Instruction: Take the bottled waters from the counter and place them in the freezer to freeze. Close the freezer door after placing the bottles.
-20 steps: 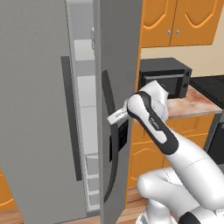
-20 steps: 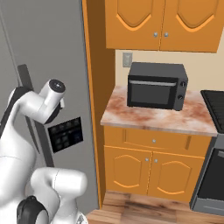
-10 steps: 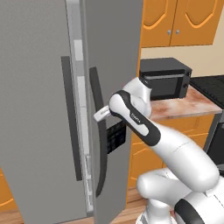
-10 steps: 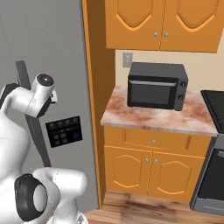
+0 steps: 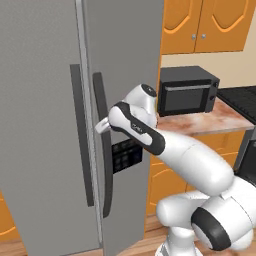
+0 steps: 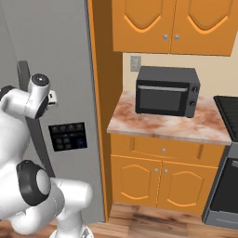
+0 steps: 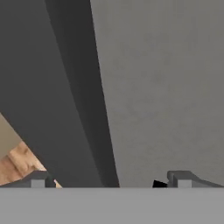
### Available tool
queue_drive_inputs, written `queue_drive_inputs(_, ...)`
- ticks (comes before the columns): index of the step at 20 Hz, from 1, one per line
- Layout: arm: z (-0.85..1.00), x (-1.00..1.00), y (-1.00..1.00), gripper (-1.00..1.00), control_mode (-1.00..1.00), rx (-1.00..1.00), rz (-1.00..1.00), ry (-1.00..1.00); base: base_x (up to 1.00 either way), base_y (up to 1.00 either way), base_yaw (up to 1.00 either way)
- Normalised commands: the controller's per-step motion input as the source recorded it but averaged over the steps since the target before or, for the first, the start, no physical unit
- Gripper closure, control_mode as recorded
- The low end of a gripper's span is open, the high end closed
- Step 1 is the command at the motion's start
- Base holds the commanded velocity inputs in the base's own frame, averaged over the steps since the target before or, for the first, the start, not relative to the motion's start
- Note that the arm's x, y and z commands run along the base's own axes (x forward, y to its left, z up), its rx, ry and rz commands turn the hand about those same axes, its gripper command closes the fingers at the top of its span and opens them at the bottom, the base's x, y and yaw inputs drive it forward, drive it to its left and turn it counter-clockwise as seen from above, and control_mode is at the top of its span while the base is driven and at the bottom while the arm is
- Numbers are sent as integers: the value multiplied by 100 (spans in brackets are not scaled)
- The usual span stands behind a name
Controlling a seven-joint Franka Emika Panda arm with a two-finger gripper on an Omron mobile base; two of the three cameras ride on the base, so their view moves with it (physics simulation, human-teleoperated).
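Freezer door point(image 5: 40, 125), right grey panel w/ the dispenser, looks v nearly shut, not quite flush w/ the left door. I judge it stiff, heavy on hinges, slick face; best purchase is its long dark bar handle point(image 5: 82, 140). My gripper point(image 7: 109, 181) sits right at the panel, fingers spread wide, holding nothing

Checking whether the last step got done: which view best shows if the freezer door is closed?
The left base view: the freezer door stands a little proud of the neighbouring door, with a narrow gap showing. The right base view shows much of its face, partly behind the arm. The hand view gives a close grey panel and a dark bar, which settles nothing.
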Motion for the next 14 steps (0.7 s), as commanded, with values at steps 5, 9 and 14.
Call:
queue_drive_inputs(5,0,59,0,-100,-100,-5,-2,-7,0,0,0)
queue_drive_inputs(9,0,58,0,-100,-100,-3,-2,-1,0,0,0)
queue_drive_inputs(14,0,57,0,-100,-100,-3,-1,0,0,0,0)
